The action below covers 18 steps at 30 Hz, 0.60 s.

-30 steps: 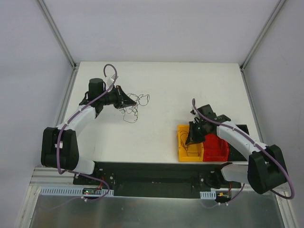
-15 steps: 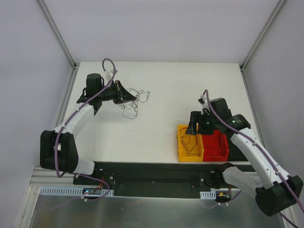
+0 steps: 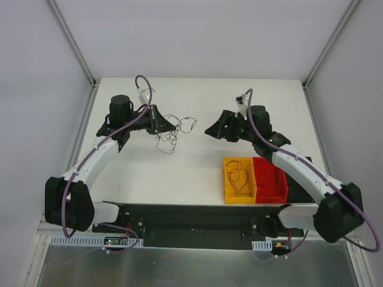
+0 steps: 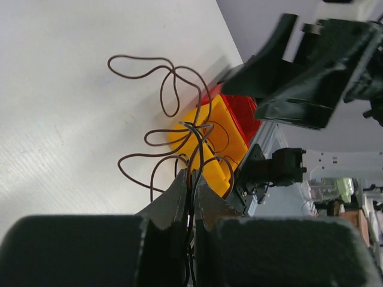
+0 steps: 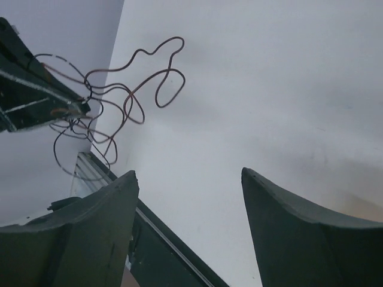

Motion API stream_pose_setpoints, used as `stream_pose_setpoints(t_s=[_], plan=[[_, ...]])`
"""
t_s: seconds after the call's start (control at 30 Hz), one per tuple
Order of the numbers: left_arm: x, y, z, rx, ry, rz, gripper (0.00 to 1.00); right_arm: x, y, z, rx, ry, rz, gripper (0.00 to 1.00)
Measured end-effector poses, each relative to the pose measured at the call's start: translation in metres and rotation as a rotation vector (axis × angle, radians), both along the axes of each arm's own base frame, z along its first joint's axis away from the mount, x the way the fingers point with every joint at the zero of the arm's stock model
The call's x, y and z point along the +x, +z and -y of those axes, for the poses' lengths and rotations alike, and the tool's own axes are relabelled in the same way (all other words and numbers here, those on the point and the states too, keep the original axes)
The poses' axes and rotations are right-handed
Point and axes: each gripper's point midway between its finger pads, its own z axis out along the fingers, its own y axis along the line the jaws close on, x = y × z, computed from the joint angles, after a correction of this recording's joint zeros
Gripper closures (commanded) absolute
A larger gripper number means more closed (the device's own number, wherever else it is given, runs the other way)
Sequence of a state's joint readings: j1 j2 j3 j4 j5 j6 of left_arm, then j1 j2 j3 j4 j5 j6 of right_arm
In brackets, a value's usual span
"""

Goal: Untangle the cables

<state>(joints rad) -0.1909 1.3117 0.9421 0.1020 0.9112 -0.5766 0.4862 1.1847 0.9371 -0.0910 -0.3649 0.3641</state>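
Observation:
The cables [image 3: 174, 130] are a loose scribble of thin brown and dark wires at the table's back left. My left gripper [image 3: 166, 125] is shut on strands at the tangle's left edge. In the left wrist view the wires run between its closed tips [image 4: 191, 181], and the cables [image 4: 170, 89] loop out over the table beyond. My right gripper [image 3: 209, 130] is open and empty, just right of the tangle and apart from it. In the right wrist view the cables [image 5: 122, 89] hang ahead of that gripper [image 5: 188, 173], up and to the left. One separate thin cable [image 3: 240, 178] lies in the yellow bin.
A yellow bin [image 3: 230, 186] and a red bin [image 3: 270, 192] sit side by side at the near right edge; both bins show as yellow bin [image 4: 230, 128] and red bin [image 4: 244, 109] in the left wrist view. A black rail [image 3: 191, 215] runs along the front.
My right gripper opened over the yellow bin, then swung up and left to just beside the tangle. The left gripper shifted slightly right, still shut on the wires.

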Motion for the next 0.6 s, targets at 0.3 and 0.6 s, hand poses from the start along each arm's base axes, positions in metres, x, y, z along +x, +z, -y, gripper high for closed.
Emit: stream_pose_setpoints(t_s=[0.3,0.6], plan=[[-0.022,0.003,0.017,0.018,-0.076,0.079,1.00,0.016,-0.016,-0.071,0.051,0.003,-0.009,0.43],[-0.024,0.002,0.019,0.019,-0.085,0.076,1.00,0.029,-0.008,-0.072,0.037,-0.088,0.066,0.61]])
